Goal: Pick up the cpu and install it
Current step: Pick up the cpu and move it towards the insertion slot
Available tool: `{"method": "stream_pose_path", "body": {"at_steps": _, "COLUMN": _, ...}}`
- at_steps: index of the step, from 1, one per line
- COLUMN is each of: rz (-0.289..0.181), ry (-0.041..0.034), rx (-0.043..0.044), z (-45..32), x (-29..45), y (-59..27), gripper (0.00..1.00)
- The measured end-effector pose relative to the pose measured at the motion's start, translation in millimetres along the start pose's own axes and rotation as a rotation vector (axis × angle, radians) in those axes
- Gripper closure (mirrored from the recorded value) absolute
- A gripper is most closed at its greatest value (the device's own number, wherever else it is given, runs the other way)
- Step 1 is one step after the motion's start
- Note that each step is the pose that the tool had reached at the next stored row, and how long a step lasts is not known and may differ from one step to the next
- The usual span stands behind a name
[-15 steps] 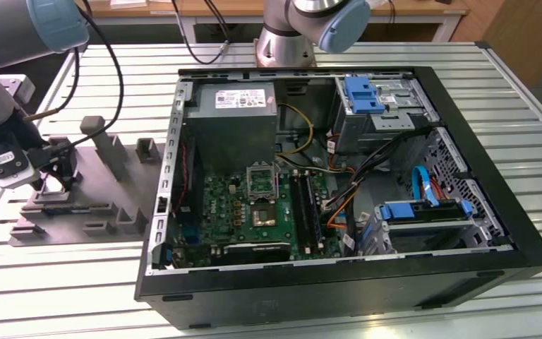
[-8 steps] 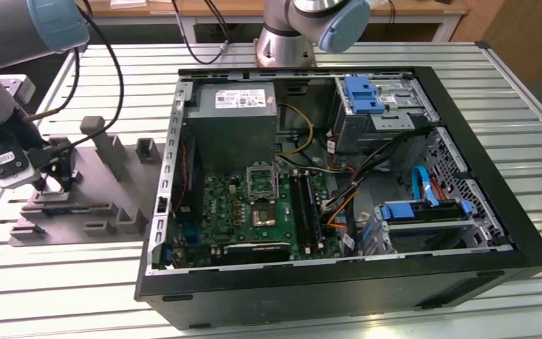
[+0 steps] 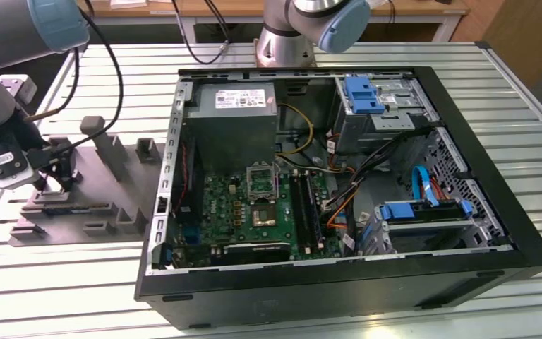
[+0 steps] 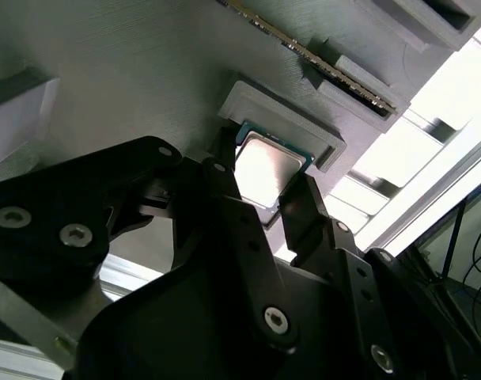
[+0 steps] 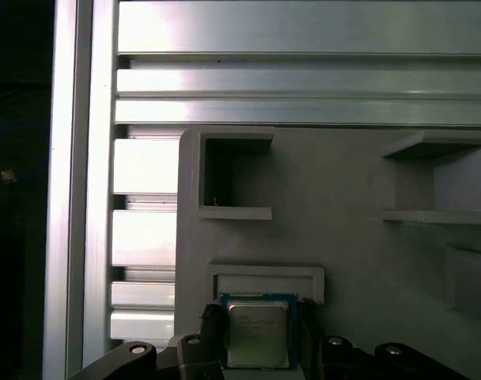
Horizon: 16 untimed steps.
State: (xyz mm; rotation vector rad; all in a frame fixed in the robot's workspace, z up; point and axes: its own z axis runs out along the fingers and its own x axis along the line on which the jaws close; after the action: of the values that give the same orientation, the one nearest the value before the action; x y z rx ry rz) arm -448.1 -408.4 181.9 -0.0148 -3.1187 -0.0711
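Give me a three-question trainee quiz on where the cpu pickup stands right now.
1. True or false: the cpu already sits in the motherboard socket.
2. The cpu lies on: A) the grey fixture B) the green circuit board C) the bare table slats.
3. In the exterior view, the gripper is on which side of the computer case?
Key: 1 false; 2 A; 3 the exterior view's left.

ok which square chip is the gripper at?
The silver cpu on the grey fixture, right at the gripper. The dark chip sits on the board inside the case.
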Motion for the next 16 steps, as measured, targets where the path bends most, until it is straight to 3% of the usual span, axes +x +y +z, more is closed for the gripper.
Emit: {"method": "stream_pose_path", "body": {"at_steps": 16, "rz": 0.001, "ry": 0.0000, "rx": -0.0002, "z": -1.9, "x": 0.0, "y": 0.1, "gripper": 0.46}}
